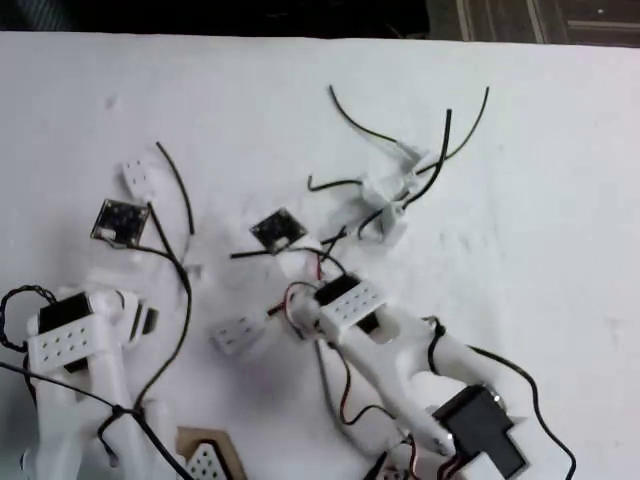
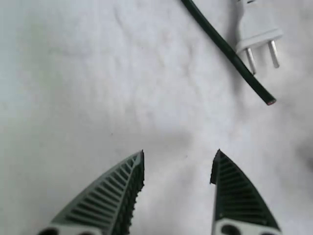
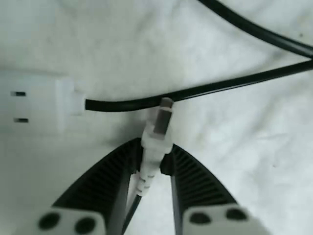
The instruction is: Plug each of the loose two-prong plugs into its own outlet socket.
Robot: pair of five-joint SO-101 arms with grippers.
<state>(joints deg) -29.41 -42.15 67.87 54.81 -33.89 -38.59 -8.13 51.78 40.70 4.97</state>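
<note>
A white cloth-covered bench (image 1: 560, 200) carries everything. From its near edge rise two white jointed arms wrapped in dark wiring, the left arm (image 1: 70, 340) and the right arm (image 1: 400, 350). The left hand (image 2: 180, 156) hangs released just above bare cloth, its two ribbed dark fingers spread wide with nothing between them. The right hand (image 3: 154, 147) is clenched on a white plastic two-prong plug (image 3: 156, 132), gripped by its body with the prongs pointing away from the wrist. Off to one side of that plug, and apart from it, a white rectangular outlet socket block (image 3: 34, 103) lies flat with its two slots showing. A black cable (image 3: 195, 90) leaves the end of the block and runs across the cloth right at the held plug's prong tips. A second white two-prong plug (image 2: 257, 41) lies loose on the cloth ahead of the left hand, well apart from its fingers. Just beside it is a dark cable with a cut end (image 2: 225, 49). Farther back on the bench is a cluster of white connector pieces with curling black leads (image 1: 390, 195).
</note>
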